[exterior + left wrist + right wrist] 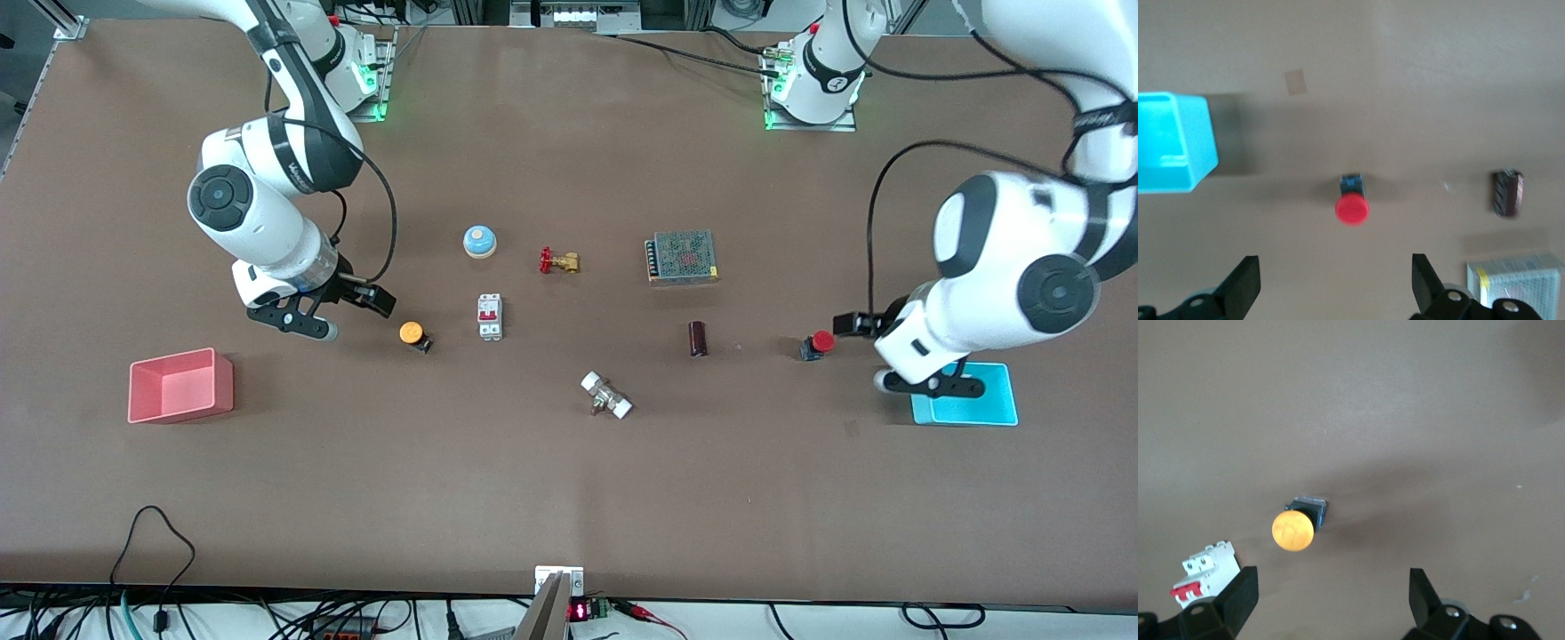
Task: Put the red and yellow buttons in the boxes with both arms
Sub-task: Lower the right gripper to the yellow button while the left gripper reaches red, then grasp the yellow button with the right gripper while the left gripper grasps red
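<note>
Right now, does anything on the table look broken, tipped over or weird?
Nothing looks broken or spilled. Both buttons stand upright on the table: the yellow button in front of the open right gripper, the red button in front of the open left gripper.

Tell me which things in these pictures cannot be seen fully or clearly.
- Cyan box: in the front view the left arm covers much of it; in the left wrist view the picture edge cuts it off.
- Left gripper: hidden by its own arm in the front view; open in the left wrist view.
- Metal-mesh unit: cut by the left wrist picture's edge.
- Red button: body blurred.
</note>
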Action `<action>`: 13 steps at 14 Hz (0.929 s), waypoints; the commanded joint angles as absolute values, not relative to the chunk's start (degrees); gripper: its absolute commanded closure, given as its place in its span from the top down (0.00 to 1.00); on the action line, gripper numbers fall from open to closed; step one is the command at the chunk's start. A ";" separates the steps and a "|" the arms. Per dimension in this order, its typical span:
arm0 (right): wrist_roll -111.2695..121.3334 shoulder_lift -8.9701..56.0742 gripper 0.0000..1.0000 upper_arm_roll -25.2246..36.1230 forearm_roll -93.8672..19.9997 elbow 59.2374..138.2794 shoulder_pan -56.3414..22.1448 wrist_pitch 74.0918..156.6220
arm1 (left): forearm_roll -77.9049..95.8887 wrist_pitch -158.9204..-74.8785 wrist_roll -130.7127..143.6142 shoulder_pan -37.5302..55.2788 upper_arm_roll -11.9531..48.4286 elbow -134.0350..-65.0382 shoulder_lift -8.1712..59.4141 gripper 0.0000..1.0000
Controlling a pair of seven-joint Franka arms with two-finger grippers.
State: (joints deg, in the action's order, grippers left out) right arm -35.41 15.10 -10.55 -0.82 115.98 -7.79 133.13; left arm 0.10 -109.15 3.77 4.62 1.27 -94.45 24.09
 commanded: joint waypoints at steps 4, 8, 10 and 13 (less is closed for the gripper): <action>-41.40 20.91 1.00 -10.90 2.36 115.67 -10.11 139.48 | -0.09 -133.73 4.57 4.48 0.97 -112.21 23.46 1.00; -41.48 23.28 1.00 -10.90 4.13 115.49 -10.19 143.42 | -0.09 -146.39 4.66 4.83 1.05 -119.51 25.31 1.00; -42.01 24.52 1.00 -10.90 4.04 115.40 -10.37 144.58 | -0.09 -153.68 5.44 5.10 1.05 -123.12 26.27 1.00; -42.89 26.80 1.00 -10.90 4.48 114.00 -10.72 145.11 | -0.09 -156.01 6.85 5.71 1.05 -124.36 26.63 0.92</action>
State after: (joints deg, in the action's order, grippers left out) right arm -40.81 24.87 -10.73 3.20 115.79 -10.24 144.67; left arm 0.10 -154.94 5.53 4.95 1.21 -123.52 27.21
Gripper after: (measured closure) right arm 0.000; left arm 0.013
